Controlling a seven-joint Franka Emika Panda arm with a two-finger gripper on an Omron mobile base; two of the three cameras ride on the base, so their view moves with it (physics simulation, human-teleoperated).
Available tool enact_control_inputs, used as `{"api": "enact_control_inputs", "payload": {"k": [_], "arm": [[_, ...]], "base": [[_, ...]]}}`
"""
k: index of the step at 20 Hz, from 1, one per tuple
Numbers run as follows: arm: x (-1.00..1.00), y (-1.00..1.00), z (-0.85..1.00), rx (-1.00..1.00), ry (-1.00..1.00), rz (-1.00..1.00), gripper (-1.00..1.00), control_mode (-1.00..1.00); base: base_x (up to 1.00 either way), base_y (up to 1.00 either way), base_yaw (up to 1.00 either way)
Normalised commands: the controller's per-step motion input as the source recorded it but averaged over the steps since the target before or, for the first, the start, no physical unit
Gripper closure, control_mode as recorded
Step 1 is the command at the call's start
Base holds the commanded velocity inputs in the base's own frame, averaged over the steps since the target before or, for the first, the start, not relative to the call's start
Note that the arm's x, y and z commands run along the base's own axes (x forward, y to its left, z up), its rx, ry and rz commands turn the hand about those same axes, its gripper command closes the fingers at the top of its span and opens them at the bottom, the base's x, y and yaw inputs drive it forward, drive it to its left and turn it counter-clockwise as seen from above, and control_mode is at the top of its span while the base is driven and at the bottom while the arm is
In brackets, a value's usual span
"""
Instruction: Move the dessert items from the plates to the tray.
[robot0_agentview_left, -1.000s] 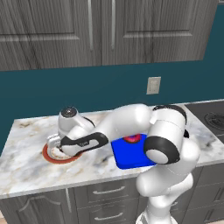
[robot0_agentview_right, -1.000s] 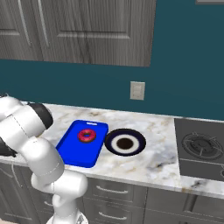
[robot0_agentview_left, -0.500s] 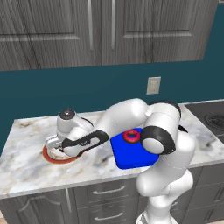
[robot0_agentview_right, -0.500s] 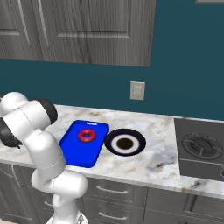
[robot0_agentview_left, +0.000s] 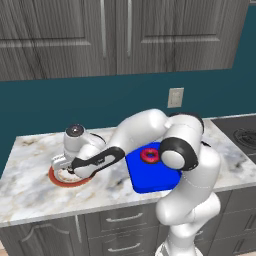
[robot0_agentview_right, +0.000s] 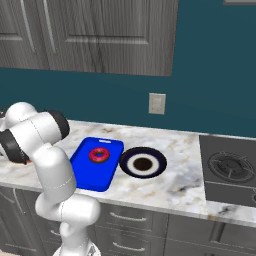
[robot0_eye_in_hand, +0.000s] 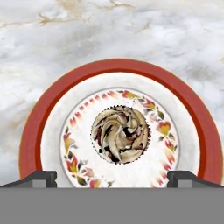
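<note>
Marble counter (robot0_agentview_right: 170, 185) | hand view: cupcake (robot0_eye_in_hand: 121, 134) centred on red-rimmed plate (robot0_eye_in_hand: 30, 131), jaws wide, empty | base views: donut (robot0_agentview_right: 99, 155) on tray (robot0_agentview_right: 85, 167)

Marble counter (robot0_agentview_right: 175, 185), wall outlet (robot0_agentview_right: 157, 103), stovetop (robot0_agentview_right: 231, 170), grey cabinets (robot0_agentview_left: 125, 35).

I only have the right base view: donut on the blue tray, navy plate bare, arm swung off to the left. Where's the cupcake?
Observer: The dark brown cupcake with pale swirls sits at the centre of the white plate with the red-brown rim.
Operator: Gripper on it?
Observer: No. The two-finger gripper hangs above it, fingers wide open, one to each side of the cupcake.
Operator: Where's that plate relative to the tray?
Observer: In the left base view it lies left of the bright blue rectangular tray, apart from it on the marble counter.
</note>
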Motion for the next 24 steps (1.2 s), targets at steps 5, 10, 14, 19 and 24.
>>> {"api": "enact_control_inputs", "payload": {"k": [5,10,14,19,24], "arm": [[0.04,0.0,-0.06,0.0,0.0,0.0,-1.0,-1.0],[0.0,-0.01,-0.03,0.0,0.0,0.0,-1.0,-1.0],[0.03,-0.01,-0.1,0.0,0.0,0.0,-1.0,-1.0],[0.06,-0.16,-0.02,0.0,0.0,0.0,-1.0,-1.0],[0.16,0.0,-0.17,0.0,0.0,0.0,-1.0,-1.0]], "base": [[0.0,0.0,0.0],[0.0,0.0,0.0],[0.0,0.0,0.0],[0.0,0.0,0.0],[0.0,0.0,0.0]]}}
